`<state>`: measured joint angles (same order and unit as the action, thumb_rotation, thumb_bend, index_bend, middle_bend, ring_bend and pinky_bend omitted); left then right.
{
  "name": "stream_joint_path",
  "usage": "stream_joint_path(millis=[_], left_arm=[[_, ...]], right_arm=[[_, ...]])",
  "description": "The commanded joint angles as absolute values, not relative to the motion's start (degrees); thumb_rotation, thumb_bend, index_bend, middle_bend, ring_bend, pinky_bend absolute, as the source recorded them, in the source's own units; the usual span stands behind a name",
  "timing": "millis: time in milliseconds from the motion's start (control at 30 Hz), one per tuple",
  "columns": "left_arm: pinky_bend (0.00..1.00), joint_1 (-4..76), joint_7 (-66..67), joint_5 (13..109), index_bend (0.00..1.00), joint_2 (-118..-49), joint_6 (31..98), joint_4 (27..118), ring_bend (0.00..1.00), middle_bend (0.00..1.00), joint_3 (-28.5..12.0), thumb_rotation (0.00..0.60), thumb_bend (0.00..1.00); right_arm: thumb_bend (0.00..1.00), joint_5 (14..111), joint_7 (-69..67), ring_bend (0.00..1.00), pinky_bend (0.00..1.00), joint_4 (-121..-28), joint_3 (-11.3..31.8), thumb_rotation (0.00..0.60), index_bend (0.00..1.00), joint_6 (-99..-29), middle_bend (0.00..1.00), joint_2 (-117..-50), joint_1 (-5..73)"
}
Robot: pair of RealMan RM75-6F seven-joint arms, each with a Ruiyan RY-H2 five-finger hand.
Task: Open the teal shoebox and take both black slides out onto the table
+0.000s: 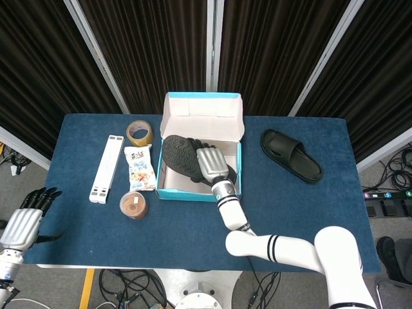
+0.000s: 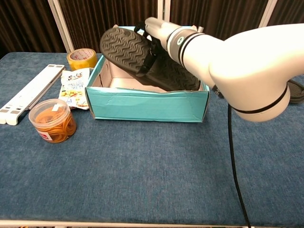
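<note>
The teal shoebox (image 1: 196, 196) (image 2: 147, 104) stands open at the table's middle, its lid tipped back. My right hand (image 1: 211, 165) (image 2: 159, 29) grips a black slide (image 1: 182, 157) (image 2: 130, 48), sole up, and holds it tilted above the box, its heel end still low by the right wall. The other black slide (image 1: 291, 155) (image 2: 297, 90) lies on the table right of the box. My left hand (image 1: 26, 217) hangs off the table's near-left corner, fingers apart, holding nothing.
Left of the box lie a tape roll (image 1: 139, 133) (image 2: 81, 58), a snack packet (image 1: 140, 168) (image 2: 75, 86), a white bar (image 1: 107, 167) (image 2: 29, 92) and a round tub of rubber bands (image 1: 133, 205) (image 2: 52, 121). Dark curtains stand behind the table.
</note>
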<state>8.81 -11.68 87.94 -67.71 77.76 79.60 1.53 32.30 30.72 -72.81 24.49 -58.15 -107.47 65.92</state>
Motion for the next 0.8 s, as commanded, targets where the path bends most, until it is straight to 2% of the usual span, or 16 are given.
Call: stream_joint_path(millis=[33,467,667,800], left_arm=[[0.06,8.8,-11.6,87.9,0.11,-67.6,77.8,79.7,0.0,0.06,1.5,0.6,0.12],[0.06,9.1,-10.5,88.3,0.11,-67.6,77.9,80.4,0.0,0.06,1.5,0.6,0.12],[0.06,9.3,-10.0,88.4,0.11,-67.6,77.8,80.8,0.0,0.06,1.5,0.6,0.12],[0.06,9.4,-9.7,88.7,0.11,-67.6,78.0,81.1,0.0,0.06,1.4,0.6,0.12]], right_arm=[[0.31,35.4,27.6,0.38,0.59,-74.2,25.2,0.6,0.16,-58.6,0.37,-106.8,64.7],[0.3,50.5,14.4,0.38,0.59,-81.7,27.1,0.6,0.17,-61.2,0.37,-101.4,60.1],[0.3,52.9,15.8,0.38,0.59,-87.4,27.8,0.6,0.17,-64.4,0.37,-96.3,57.7],[0.3,51.3,22.1,0.38,0.59,-93.8,26.5,0.6,0.17,-66.1,0.37,-90.3,55.3]])
